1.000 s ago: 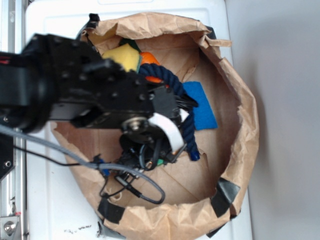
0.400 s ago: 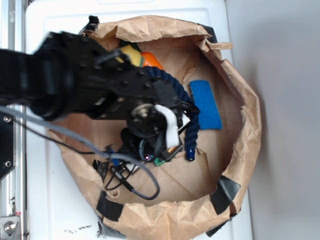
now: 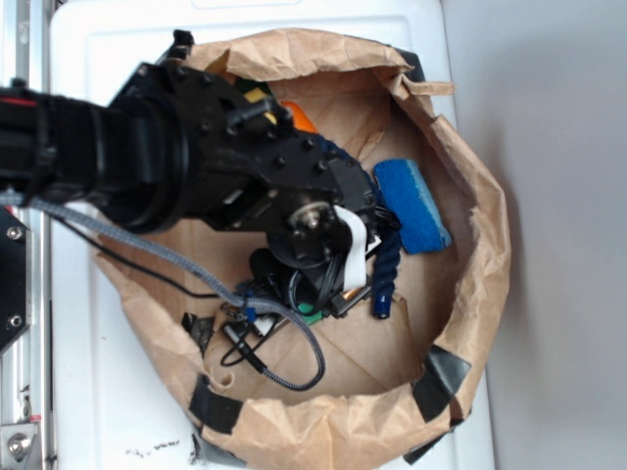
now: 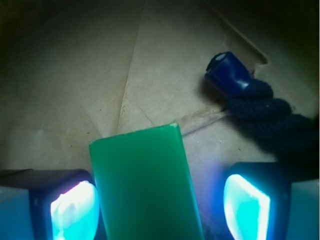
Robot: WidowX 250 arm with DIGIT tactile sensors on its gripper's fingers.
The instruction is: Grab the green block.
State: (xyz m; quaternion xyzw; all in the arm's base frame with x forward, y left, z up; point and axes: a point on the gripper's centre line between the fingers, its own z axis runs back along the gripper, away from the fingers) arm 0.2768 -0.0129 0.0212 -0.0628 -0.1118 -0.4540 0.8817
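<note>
Wrist view: the green block (image 4: pixel 142 185), a flat rectangular piece of solid bright green with a smooth, faintly glossy face and a lighter top edge, fills the lower centre of the frame. It lies lengthwise between the two fingers (image 4: pixel 72 210) of the tool (image 4: pixel 160 207), whose pads glow cyan. The left pad sits just beside the block's left edge; a dark gap separates the right pad from its right edge. The tool is therefore partly open and straddles the block, and firm contact cannot be confirmed. Beneath the block lies creased brown paper. At 2 o'clock from the block, a dark blue rope (image 4: pixel 260 107) ends in a smooth blue cap.

Exterior view: the black arm reaches from 9 o'clock into a shallow brown paper bag (image 3: pixel 480 294) with a rolled rim, resting on a white tabletop (image 3: pixel 108 411). The tool (image 3: pixel 328 299) points down near the bag's centre; only a sliver of the green block (image 3: pixel 310 314) shows beneath it. The rope (image 3: pixel 385 274) hangs at 3 o'clock from the tool, and a blue rectangle (image 3: pixel 411 204) lies at 2 o'clock, near the bag's wall. An orange item (image 3: pixel 302 119) and a yellow item (image 3: pixel 257 96) peek out at 12 o'clock, mostly hidden by the arm.
</note>
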